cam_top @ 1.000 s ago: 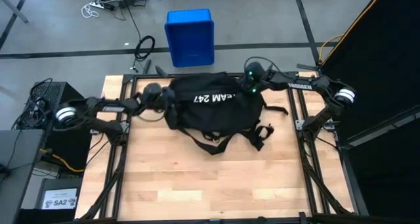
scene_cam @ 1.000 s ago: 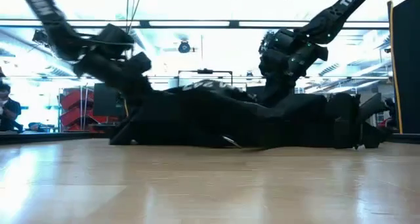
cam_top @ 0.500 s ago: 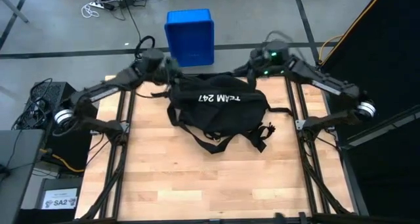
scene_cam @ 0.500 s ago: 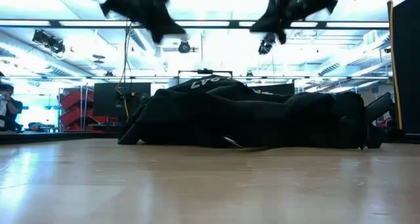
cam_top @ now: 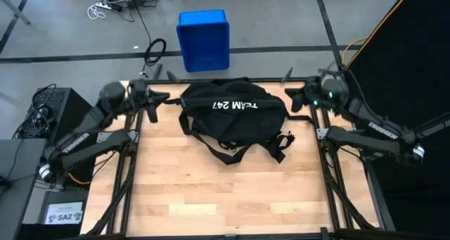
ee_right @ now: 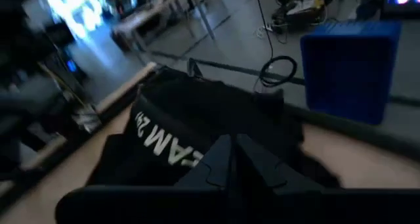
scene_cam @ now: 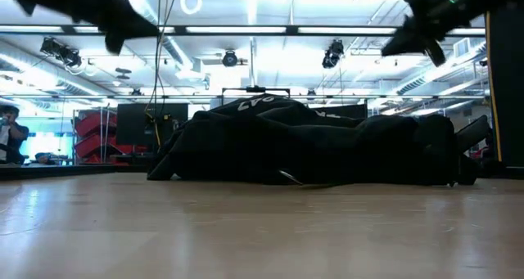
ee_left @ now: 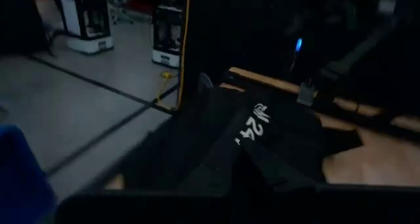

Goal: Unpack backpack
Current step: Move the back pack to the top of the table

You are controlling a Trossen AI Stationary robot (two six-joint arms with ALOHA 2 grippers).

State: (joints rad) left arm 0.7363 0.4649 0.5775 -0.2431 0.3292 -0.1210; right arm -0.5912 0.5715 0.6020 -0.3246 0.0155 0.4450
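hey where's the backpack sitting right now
In the high view the backpack lies at the far middle of the table, between the two raised grippers, with the blue crate on the floor just beyond.

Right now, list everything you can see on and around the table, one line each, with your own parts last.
backpack: one, black with white lettering, lying at the far middle of the table, straps trailing toward the near side
table: one, light wood top, dark frame, under the backpack
crate: one, blue, on the floor beyond the table's far edge
cables: a tangle, white and black, on the floor far left
cabinet: one, black, on the floor left of the table
left gripper: one, dark, shut, above the table's far left edge, off the backpack
right gripper: one, dark, shut, above the far right edge, off the backpack
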